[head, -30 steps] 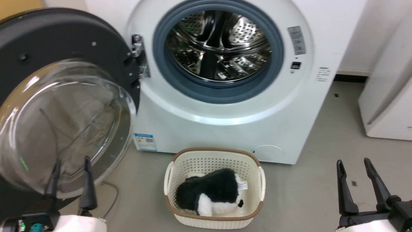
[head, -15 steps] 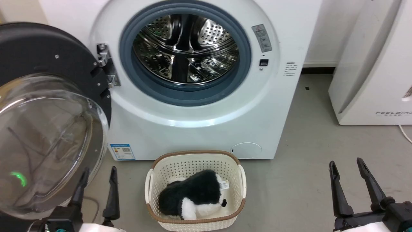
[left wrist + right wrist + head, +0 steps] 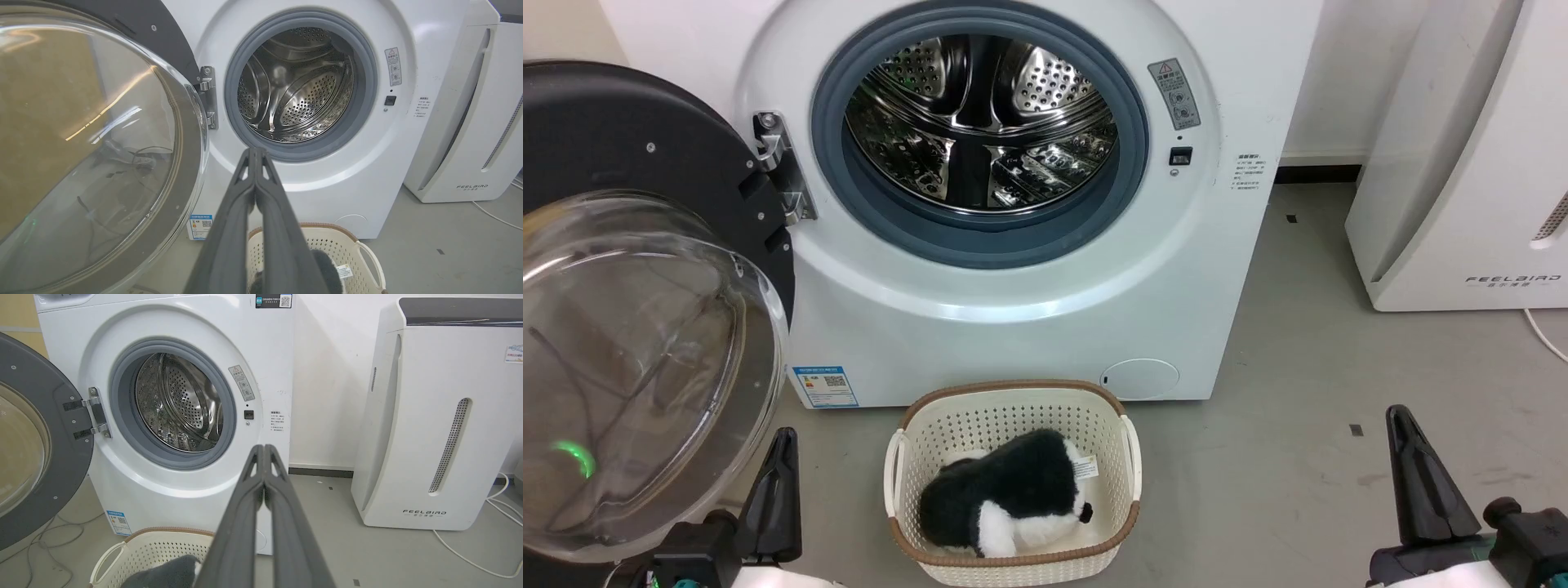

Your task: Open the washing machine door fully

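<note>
FEELBIRD is printed low on the white appliance (image 3: 1462, 204) to the right of the washing machine (image 3: 1013, 318). The machine's front carries a blue energy sticker (image 3: 825, 386) with a QR code and a grey warning label (image 3: 1174, 94) beside the drum mouth. On the floor in front, a cream perforated basket (image 3: 1013, 400) holds a black-and-white plush toy (image 3: 1005, 506). The washing machine door (image 3: 629, 310) stands swung wide to the left on its hinge. The left gripper (image 3: 783, 445) and right gripper (image 3: 1403, 425) have their fingers pressed together on nothing; half a second ago they were apart.

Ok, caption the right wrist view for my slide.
Washing machine door stands open, drum exposed, right hand shut, holding nothing.
</note>
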### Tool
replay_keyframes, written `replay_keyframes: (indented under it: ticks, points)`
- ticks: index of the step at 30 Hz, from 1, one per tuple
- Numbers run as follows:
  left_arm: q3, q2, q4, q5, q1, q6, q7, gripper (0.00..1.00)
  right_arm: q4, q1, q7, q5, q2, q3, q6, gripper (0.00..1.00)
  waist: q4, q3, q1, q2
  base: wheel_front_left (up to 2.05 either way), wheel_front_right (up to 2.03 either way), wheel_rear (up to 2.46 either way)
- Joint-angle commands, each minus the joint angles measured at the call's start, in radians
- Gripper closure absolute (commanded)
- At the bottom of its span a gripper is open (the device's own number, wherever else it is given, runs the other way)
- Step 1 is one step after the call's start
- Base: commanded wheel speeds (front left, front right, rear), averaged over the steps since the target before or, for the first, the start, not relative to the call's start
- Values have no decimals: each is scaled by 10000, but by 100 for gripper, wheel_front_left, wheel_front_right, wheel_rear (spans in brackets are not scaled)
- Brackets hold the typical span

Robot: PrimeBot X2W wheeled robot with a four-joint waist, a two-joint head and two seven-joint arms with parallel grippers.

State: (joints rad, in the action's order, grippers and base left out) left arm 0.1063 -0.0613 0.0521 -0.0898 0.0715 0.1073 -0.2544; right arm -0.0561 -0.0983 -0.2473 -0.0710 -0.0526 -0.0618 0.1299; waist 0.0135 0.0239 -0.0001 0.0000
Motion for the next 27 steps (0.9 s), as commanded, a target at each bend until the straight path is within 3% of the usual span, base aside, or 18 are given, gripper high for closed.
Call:
replay_keyframes:
  ticks: [1, 27]
  points:
    - [-52, 6, -29, 51, -42, -51, 64, 100, 21, 55, 55, 42, 1, 19, 0, 100, -3, -4, 1, 0, 0, 0, 0]
    - [-267, 28, -133, 231, -185, -268, 591, 100, 135, 252, 568, 184, 6, 146, 2, 100, -31, -54, 1, 0, 0, 0, 0]
